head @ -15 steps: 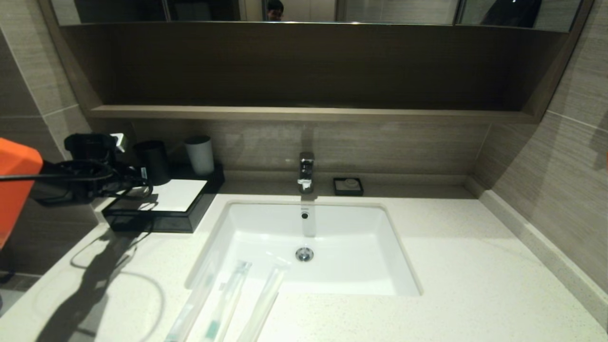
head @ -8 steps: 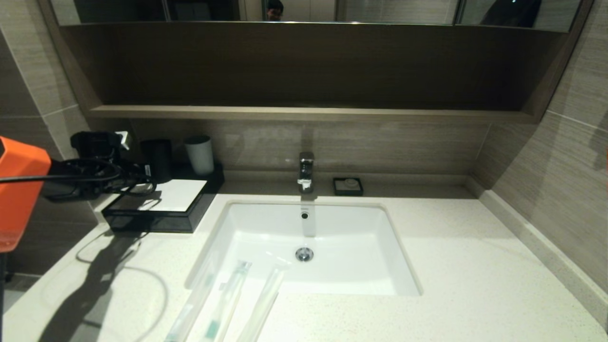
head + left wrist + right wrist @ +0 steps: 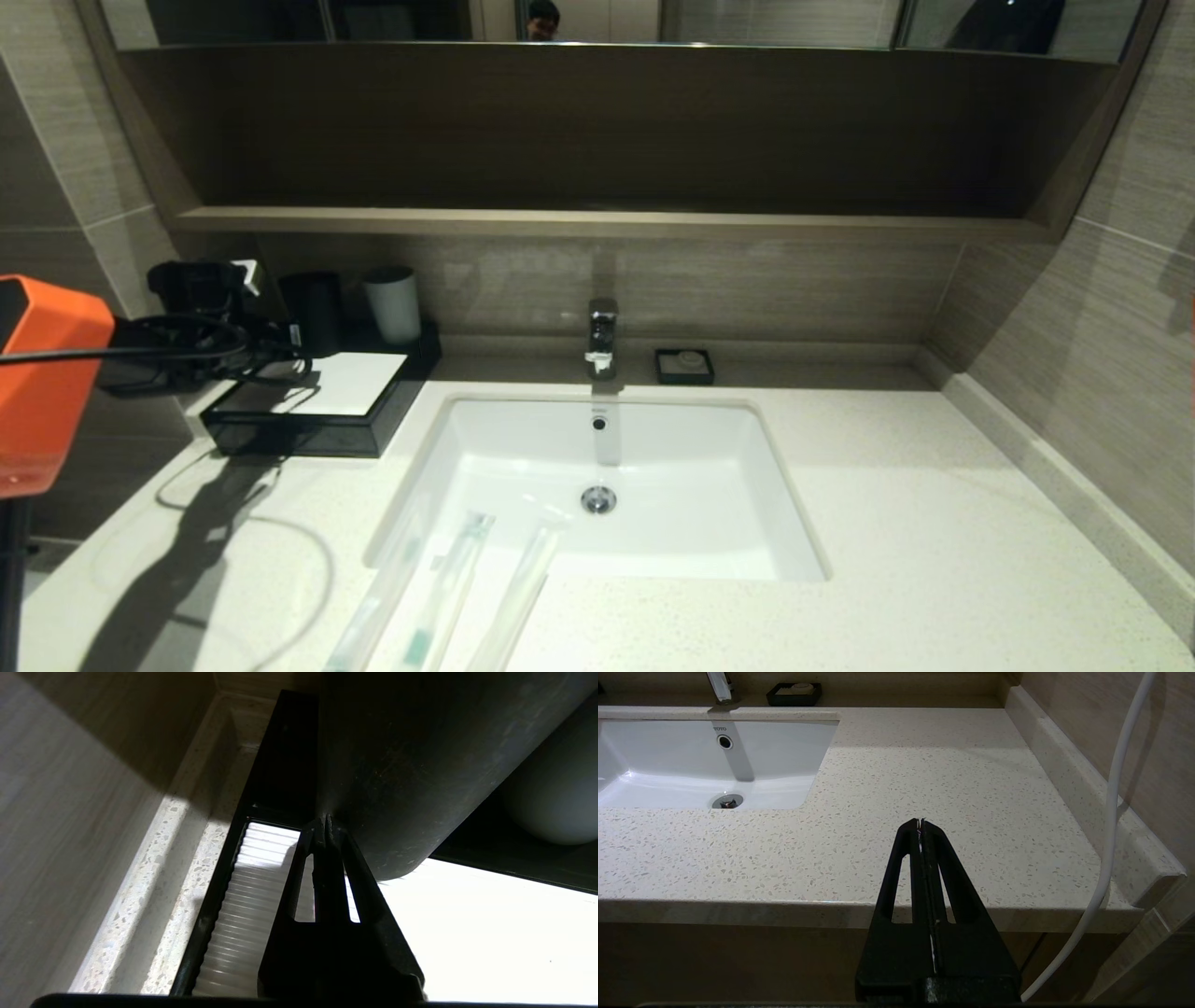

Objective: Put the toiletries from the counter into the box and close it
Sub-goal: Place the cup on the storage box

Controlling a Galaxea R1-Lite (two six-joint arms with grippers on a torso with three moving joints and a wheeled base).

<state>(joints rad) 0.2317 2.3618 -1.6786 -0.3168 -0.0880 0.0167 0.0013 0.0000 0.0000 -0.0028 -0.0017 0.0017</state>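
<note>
The left gripper [image 3: 324, 823], jaws together, hung over the black box [image 3: 308, 431] far left by the dark cup [image 3: 313, 313], the three toiletry packets [image 3: 439, 597] lay near, so the drawer probably needed opening next.

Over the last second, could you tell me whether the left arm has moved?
Yes. The left arm has slid rightward, toward the dark cup, above the box.

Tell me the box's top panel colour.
White, inside a black box; the top panel shows best in the head view.
</note>
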